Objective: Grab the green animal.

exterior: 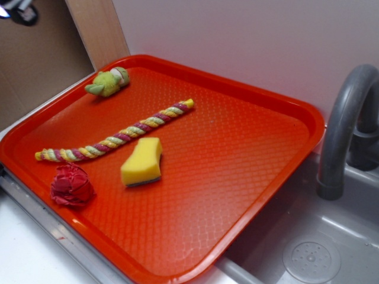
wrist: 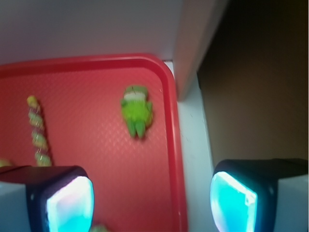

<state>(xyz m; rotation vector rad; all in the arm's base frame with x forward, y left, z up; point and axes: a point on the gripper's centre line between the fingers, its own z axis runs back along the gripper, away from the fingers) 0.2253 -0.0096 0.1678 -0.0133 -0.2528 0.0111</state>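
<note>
The green animal (exterior: 108, 83) is a small fuzzy yellow-green plush lying in the far left corner of the red tray (exterior: 237, 177), its darker pointed end toward the left rim. In the wrist view the green animal (wrist: 137, 110) lies ahead of my gripper (wrist: 152, 203), well beyond the fingertips. The gripper is open, with wide bare space between its two glowing pads and nothing held. It hovers over the tray's edge, one finger above the tray and the other above the grey counter. In the exterior view only a dark part of the arm (exterior: 22, 13) shows at the top left corner.
A long twisted multicolour rope (exterior: 118, 137) lies across the tray's left half, with a yellow sponge (exterior: 143, 163) and a crumpled red object (exterior: 71, 184) nearer the front. A grey faucet (exterior: 343, 130) and sink (exterior: 311, 260) are at the right. A wooden post (wrist: 198, 43) stands by the tray's corner.
</note>
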